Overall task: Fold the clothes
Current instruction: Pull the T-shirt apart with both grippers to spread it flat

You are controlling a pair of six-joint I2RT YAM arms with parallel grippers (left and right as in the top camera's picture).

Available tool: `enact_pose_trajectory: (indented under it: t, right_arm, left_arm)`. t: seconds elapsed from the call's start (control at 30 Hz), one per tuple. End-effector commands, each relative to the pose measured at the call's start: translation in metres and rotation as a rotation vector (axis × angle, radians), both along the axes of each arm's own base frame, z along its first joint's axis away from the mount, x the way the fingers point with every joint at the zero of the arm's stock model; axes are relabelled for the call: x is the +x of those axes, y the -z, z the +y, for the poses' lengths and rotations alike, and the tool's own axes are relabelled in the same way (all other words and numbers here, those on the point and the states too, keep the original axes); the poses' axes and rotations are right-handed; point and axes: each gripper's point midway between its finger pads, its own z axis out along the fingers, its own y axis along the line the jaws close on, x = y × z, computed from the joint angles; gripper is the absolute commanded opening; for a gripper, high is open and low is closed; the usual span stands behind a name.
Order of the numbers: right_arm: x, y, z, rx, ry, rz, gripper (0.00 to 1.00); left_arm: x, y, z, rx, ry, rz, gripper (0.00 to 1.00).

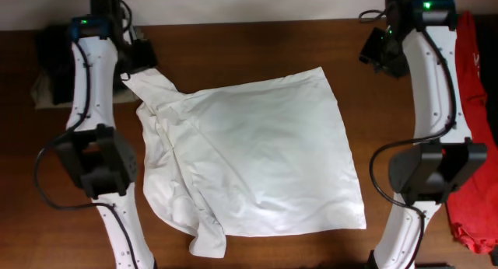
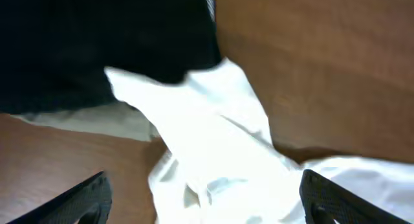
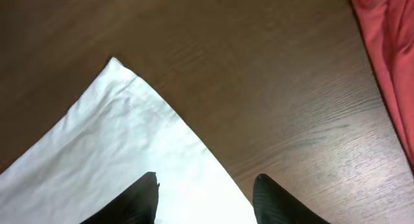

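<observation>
At the far left edge of the wooden table (image 1: 257, 40), a black and beige folded stack (image 2: 84, 75) lies just beside the left gripper (image 2: 206, 201), whose fingers are spread wide over a bunched sleeve, clamping nothing. From there the white T-shirt (image 1: 264, 156) sprawls across the table's middle, its left side rumpled and its right side flat, with no print showing. Near its far right corner hangs the right gripper (image 3: 206, 203), jaws likewise apart and holding nothing. Beyond it, a red shirt (image 1: 476, 121) lies along the right edge.
</observation>
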Motion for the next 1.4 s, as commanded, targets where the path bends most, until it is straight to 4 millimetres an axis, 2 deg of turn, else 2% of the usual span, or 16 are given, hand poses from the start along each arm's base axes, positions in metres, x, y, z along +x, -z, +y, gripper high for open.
enact_pose_trajectory:
  t: [0.0, 0.07, 0.1, 0.17, 0.27, 0.4, 0.43, 0.47, 0.5, 0.53, 0.57, 0.6, 0.73, 0.87, 1.1, 1.37]
  right_arm:
    - [-0.007, -0.018, 0.011, 0.054, -0.081, -0.029, 0.64]
    - [-0.015, -0.014, 0.023, 0.109, -0.149, 0.011, 0.84]
    - [-0.02, -0.013, 0.027, 0.127, -0.175, 0.03, 0.86]
    - [-0.025, -0.013, 0.031, 0.147, -0.178, 0.044, 0.86]
    - [-0.041, -0.028, 0.03, 0.147, -0.169, 0.052, 0.86]
    - [-0.07, -0.065, 0.031, 0.138, -0.177, 0.005, 0.86]
    - [-0.072, -0.067, 0.032, 0.134, -0.196, 0.008, 0.85]
    - [-0.072, -0.065, 0.033, 0.128, -0.221, 0.013, 0.77]
    - [-0.071, -0.06, 0.036, 0.124, -0.249, 0.028, 0.54]
    - [-0.069, -0.051, 0.041, 0.122, -0.277, 0.049, 0.27]
    - [-0.065, -0.041, 0.046, 0.121, -0.298, 0.059, 0.06]
    - [-0.057, -0.031, 0.053, 0.12, -0.316, 0.053, 0.04]
    - [-0.019, 0.021, 0.094, 0.1, -0.442, -0.028, 0.04]
    - [-0.003, 0.076, 0.131, 0.102, -0.513, -0.032, 0.04]
    - [0.011, 0.172, 0.136, 0.119, -0.494, 0.095, 0.04]
    - [0.011, 0.214, 0.125, 0.062, -0.479, 0.159, 0.04]
  left_arm:
    - [-0.018, -0.044, -0.004, -0.002, 0.017, -0.021, 0.92]
    - [-0.045, -0.041, -0.006, -0.011, 0.017, 0.08, 0.99]
    - [-0.066, -0.036, -0.008, -0.018, 0.017, 0.166, 0.99]
    - [-0.078, -0.039, -0.008, -0.021, 0.015, 0.207, 0.99]
    - [-0.094, -0.071, -0.009, -0.019, 0.013, 0.171, 0.99]
    - [-0.122, -0.126, -0.012, -0.01, 0.016, 0.075, 0.99]
    - [-0.125, -0.136, -0.014, -0.007, 0.019, 0.048, 0.99]
    - [-0.128, -0.143, -0.015, -0.006, 0.021, 0.031, 0.99]
    - [-0.13, -0.146, -0.015, -0.005, 0.022, 0.022, 0.99]
    - [-0.13, -0.144, -0.016, -0.006, 0.025, 0.031, 0.99]
    - [-0.133, -0.135, -0.018, -0.008, 0.028, 0.063, 0.99]
    - [-0.137, -0.124, -0.02, -0.011, 0.032, 0.102, 0.99]
    - [-0.153, -0.073, -0.023, -0.024, 0.037, 0.266, 0.99]
    - [-0.159, -0.037, -0.023, -0.03, 0.037, 0.337, 0.99]
    - [-0.166, -0.024, -0.024, -0.033, 0.037, 0.373, 0.99]
    - [-0.156, -0.024, -0.023, -0.029, 0.037, 0.333, 0.99]
